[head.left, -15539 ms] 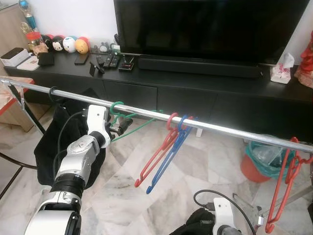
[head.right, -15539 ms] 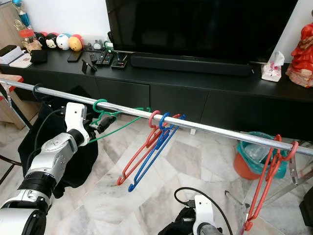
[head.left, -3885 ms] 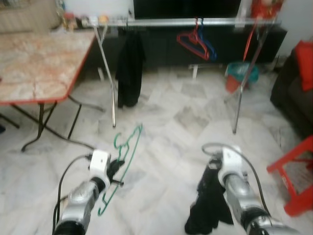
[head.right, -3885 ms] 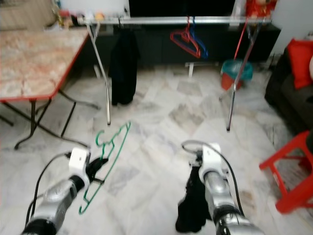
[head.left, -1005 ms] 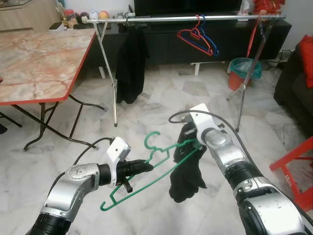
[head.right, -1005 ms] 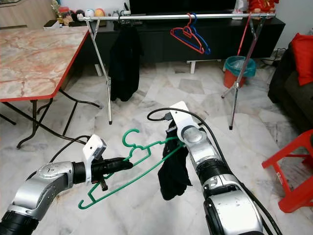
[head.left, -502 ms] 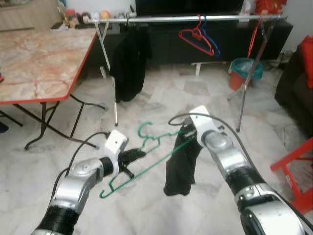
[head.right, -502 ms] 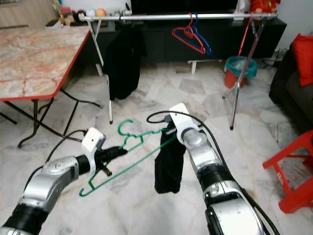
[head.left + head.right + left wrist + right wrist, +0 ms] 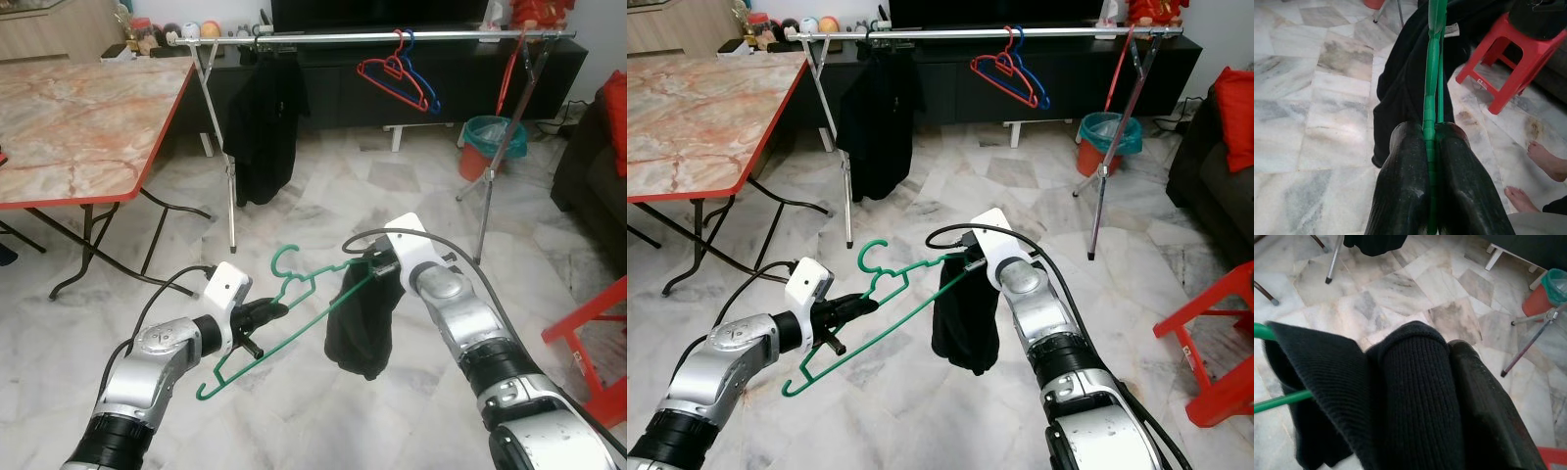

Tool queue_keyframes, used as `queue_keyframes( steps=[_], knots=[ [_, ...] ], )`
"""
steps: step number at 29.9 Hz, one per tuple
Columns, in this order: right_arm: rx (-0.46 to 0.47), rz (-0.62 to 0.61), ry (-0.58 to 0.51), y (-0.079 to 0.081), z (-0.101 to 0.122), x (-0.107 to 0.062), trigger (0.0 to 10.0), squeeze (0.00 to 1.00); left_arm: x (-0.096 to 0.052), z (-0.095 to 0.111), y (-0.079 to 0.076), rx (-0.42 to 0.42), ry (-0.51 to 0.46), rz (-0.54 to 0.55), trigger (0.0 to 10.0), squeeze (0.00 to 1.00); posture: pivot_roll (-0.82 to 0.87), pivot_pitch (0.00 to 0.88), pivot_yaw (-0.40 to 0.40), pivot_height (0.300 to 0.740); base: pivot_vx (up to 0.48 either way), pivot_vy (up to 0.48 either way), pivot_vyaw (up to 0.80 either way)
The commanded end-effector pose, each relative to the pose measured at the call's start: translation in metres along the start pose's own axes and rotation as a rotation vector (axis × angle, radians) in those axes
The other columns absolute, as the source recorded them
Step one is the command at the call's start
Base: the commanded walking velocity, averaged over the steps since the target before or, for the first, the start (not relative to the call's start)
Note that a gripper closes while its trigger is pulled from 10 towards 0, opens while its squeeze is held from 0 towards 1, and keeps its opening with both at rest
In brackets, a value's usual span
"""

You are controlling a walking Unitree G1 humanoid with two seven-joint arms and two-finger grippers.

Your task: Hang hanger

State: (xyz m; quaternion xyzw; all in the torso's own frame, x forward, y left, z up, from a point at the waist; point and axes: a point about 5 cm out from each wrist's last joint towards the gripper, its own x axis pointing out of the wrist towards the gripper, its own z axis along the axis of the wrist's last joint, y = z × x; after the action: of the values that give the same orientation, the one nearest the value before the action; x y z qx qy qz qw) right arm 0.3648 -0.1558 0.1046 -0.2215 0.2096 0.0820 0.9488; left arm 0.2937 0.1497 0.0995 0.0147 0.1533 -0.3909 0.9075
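My left gripper [image 9: 263,314] is shut on the sloping shoulder of a green hanger [image 9: 294,305], held tilted over the floor with its hook [image 9: 282,258] up. In the left wrist view the green hanger [image 9: 1431,98] runs out between the black fingers [image 9: 1405,196]. My right gripper [image 9: 378,268] is shut on a black garment [image 9: 361,328], which hangs at the hanger's far end. Seen from the right wrist, the black garment [image 9: 1410,396] covers one finger and lies over the green hanger [image 9: 1278,401]. The clothes rail [image 9: 372,37] stands far ahead.
On the rail hang a black garment [image 9: 263,127], a red and a blue hanger [image 9: 397,73] and another red hanger [image 9: 509,69]. A marble-topped table [image 9: 78,117] stands left, a red stool [image 9: 588,343] right, a bin [image 9: 490,142] beyond. A person's bare feet [image 9: 1547,161] are nearby.
The green hanger has stayed in my left gripper. My right gripper has kept the black garment at the hanger's end; the garment now hangs steadier.
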Motion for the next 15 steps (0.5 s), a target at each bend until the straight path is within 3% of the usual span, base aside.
queue_keyframes(
  steps=[1,6,15],
  knots=[
    [-0.013,-0.005,-0.017,-0.001,0.005,-0.002,10.0,0.00,-0.005,0.005,0.003,0.029,-0.009,0.024,10.0,0.00,-0.06,0.000,0.034,0.740,0.000,0.000,0.00],
    [-0.018,0.000,-0.021,0.001,0.007,-0.002,10.0,0.00,-0.001,0.011,0.006,0.028,-0.042,0.052,10.0,0.00,-0.06,0.000,0.034,0.740,0.000,0.000,0.00],
    [-0.039,0.082,-0.065,0.018,0.023,-0.008,10.0,0.00,-0.004,0.007,-0.020,-0.042,-0.033,-0.171,10.0,0.00,-0.06,0.000,0.033,0.740,0.000,0.000,0.00]
  ],
)
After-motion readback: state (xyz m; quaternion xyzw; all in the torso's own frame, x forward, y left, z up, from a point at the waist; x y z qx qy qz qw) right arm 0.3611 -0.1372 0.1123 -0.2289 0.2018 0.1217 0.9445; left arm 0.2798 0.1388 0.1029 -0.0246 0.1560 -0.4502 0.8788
